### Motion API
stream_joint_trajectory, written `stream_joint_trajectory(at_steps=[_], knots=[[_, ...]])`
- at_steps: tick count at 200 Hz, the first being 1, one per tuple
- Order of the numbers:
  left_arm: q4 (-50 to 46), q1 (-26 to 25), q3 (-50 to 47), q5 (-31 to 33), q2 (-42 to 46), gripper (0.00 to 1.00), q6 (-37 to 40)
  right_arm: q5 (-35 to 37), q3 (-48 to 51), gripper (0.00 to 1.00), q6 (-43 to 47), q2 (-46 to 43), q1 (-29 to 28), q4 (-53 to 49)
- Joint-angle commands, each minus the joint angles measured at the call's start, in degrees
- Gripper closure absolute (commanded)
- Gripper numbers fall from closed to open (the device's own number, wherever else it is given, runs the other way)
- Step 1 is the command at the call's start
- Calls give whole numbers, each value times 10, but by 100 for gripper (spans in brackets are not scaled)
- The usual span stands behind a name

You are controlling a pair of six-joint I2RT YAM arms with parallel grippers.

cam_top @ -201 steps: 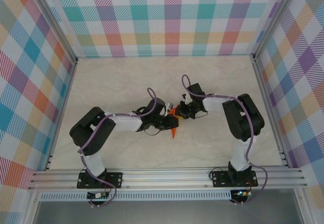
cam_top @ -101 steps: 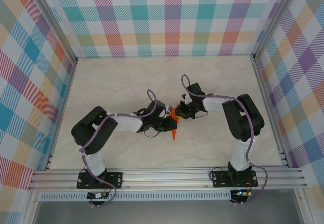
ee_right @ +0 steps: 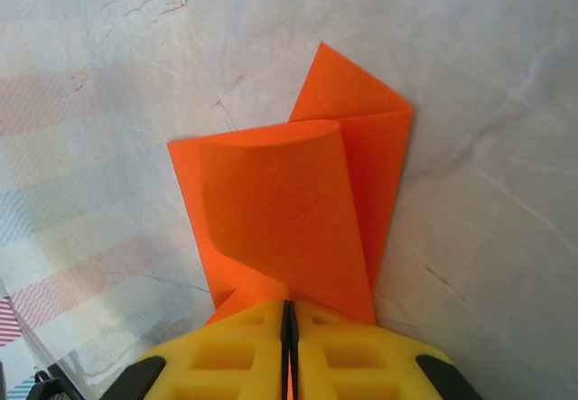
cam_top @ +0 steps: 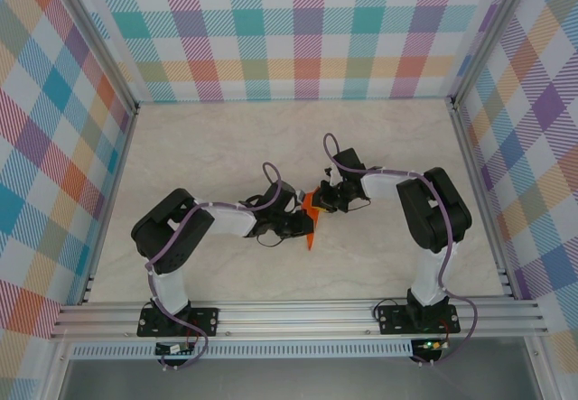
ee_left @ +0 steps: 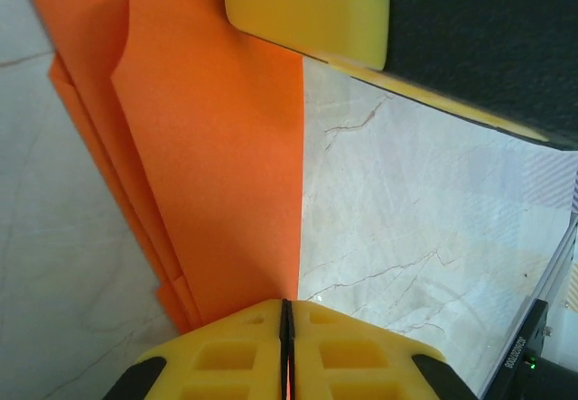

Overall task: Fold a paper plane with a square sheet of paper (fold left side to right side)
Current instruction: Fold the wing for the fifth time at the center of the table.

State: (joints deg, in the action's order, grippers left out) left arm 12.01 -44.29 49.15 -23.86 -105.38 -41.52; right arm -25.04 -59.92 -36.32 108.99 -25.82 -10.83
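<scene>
The square sheet of paper [cam_top: 310,234] is a folded, layered orange shape at mid-table, its point toward the near edge. My left gripper [cam_top: 300,222] comes at it from the left and my right gripper [cam_top: 319,202] from the far right. In the left wrist view the paper [ee_left: 208,165] shows several stacked edges, and the left gripper [ee_left: 285,308] is shut on its right edge, with a yellow finger of the right gripper [ee_left: 307,12] resting on the far end. In the right wrist view a flap of the paper [ee_right: 280,210] curls upward, and the right gripper [ee_right: 289,310] is shut on it.
The marble-patterned table [cam_top: 226,147] is fenced by aluminium rails [cam_top: 298,314] and plaid walls [cam_top: 298,30]. Both arms bend inward, their wrists almost touching over the paper. Open table lies behind and to both sides.
The left arm's elbow has shifted slightly right and its jaws have squeezed a little tighter. The paper and the right gripper have stayed in place.
</scene>
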Motion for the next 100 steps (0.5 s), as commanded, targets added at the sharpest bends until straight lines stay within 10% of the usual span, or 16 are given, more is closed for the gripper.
stream_joint_trajectory(at_steps=[1, 100], knots=[[-50, -12, -21, 25, -10, 91, 0, 30, -7, 89, 18, -36, 1, -21], [-61, -22, -20, 49, -10, 94, -5, 25, 99, 98, 19, -173, -10, -7]])
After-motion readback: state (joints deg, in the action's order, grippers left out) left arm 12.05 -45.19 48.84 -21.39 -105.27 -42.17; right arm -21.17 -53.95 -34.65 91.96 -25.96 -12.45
